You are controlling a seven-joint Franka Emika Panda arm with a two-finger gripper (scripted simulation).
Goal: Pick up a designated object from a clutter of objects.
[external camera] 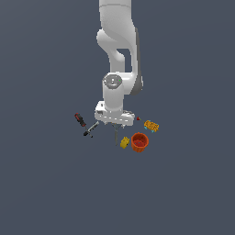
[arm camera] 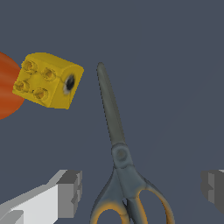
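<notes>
The scissors [arm camera: 119, 148] lie flat on the grey floor, with long grey blades and tan-orange ring handles. In the wrist view my gripper [arm camera: 142, 190] is open, with one finger [arm camera: 70, 192] on each side of the handle end and a clear gap to both. Nothing is held. In the exterior view the gripper [external camera: 115, 132] hangs low in the middle of the clutter and the hand hides most of the scissors.
A small yellow piece [arm camera: 48, 81] [external camera: 124, 142] lies close to the blade tip, with the orange cup [external camera: 139, 142] [arm camera: 5, 87] beside it. An orange-yellow block [external camera: 151, 125] and a tiny red bit [external camera: 137, 118] lie to the exterior view's right. The black-white marker [external camera: 90, 130] and red-black tool [external camera: 80, 120] lie to its left.
</notes>
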